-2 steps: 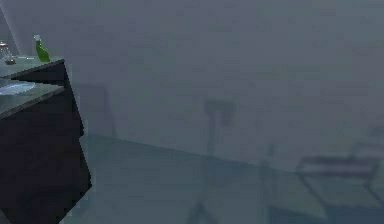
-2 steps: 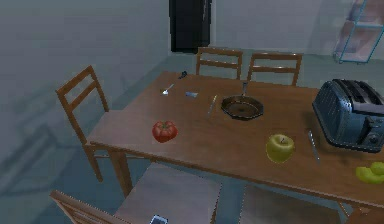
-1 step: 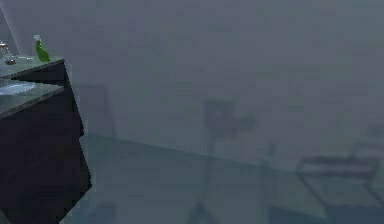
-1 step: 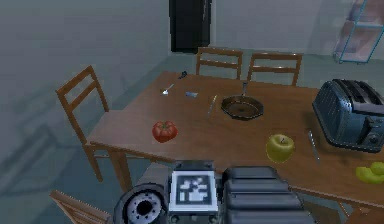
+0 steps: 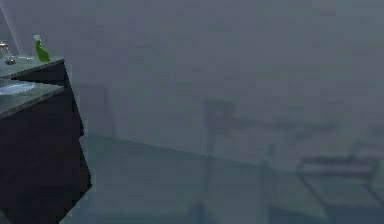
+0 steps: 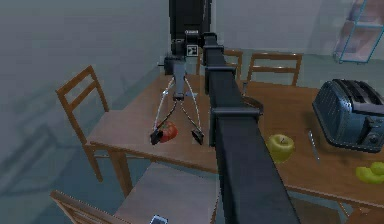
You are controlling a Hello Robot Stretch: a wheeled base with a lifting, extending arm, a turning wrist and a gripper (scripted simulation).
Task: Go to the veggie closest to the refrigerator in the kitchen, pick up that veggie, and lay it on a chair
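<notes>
Arm [image 6: 235,130] stretched out over wooden surface [image 6: 130,120], pincer [image 6: 175,136] hanging fingers-down. Small red veggie [image 6: 169,131] at fingertips, near surface's edge. Cannot tell pincer's state or whether it holds veggie. Chair [image 6: 85,95] just beside surface.

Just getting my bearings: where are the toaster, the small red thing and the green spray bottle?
toaster [image 6: 348,112]: arm side view, middle of its dark side.
red thing [image 6: 170,131]: arm side view, its middle.
green spray bottle [image 5: 42,51]: forward view, its body.

Wooden table [image 6: 128,122] with toaster [image 6: 347,112], perhaps a green apple [image 6: 282,146]
</notes>
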